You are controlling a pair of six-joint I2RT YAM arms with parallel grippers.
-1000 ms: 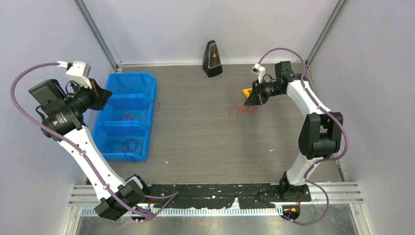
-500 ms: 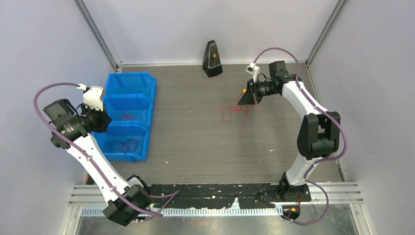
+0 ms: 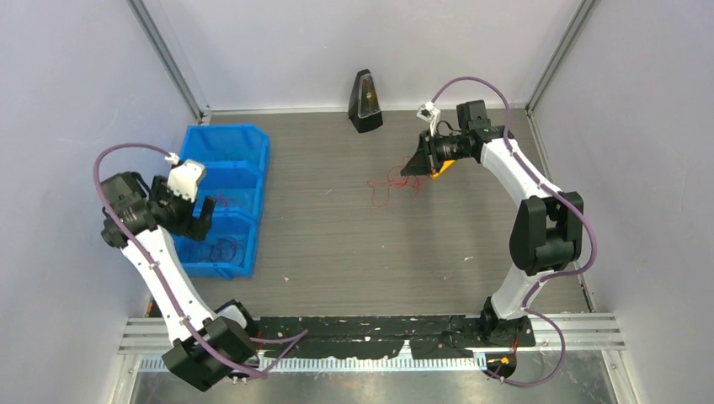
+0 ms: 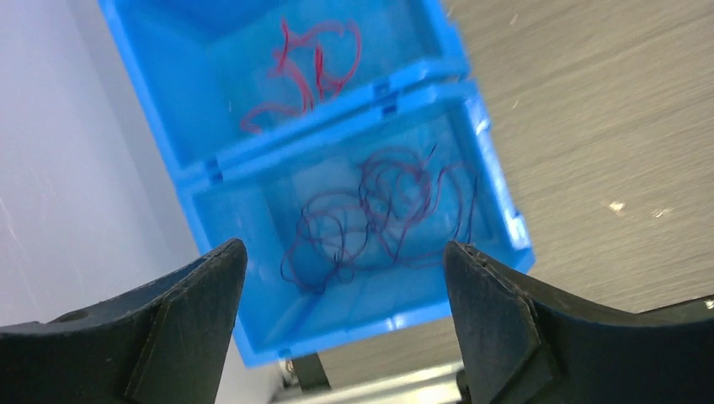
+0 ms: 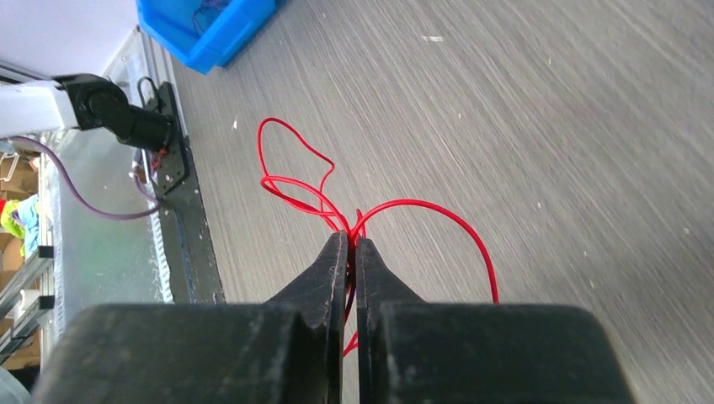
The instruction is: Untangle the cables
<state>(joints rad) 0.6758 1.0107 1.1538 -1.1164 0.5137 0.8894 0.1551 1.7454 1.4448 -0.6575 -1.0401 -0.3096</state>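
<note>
1. This is a robotics lab test cell. A left arm (image 3: 156, 261) and a right arm (image 3: 539, 227), both white and black, are bolted to a black mounting rail (image 3: 379, 330) at the near edge of the desk (image 3: 337, 244).
2. Plain pale walls (image 3: 76, 76) and metal frame posts (image 3: 164, 55) box the desk in on three sides.
3. Thick mauve leads (image 3: 471, 84) loop along each arm, and a small white camera (image 3: 185, 177) sits at each wrist.
4. The grey wood-grain desk carries staged props. A blue compartment bin (image 3: 226, 129) holds thin cables (image 4: 370, 210), red in one section and dark purple in the next. A black metronome-shaped object (image 3: 364, 101) stands by the back wall.
5. Past the desk's edge, the right wrist view shows blurred metal racking (image 5: 25, 278) with oddments.
</note>
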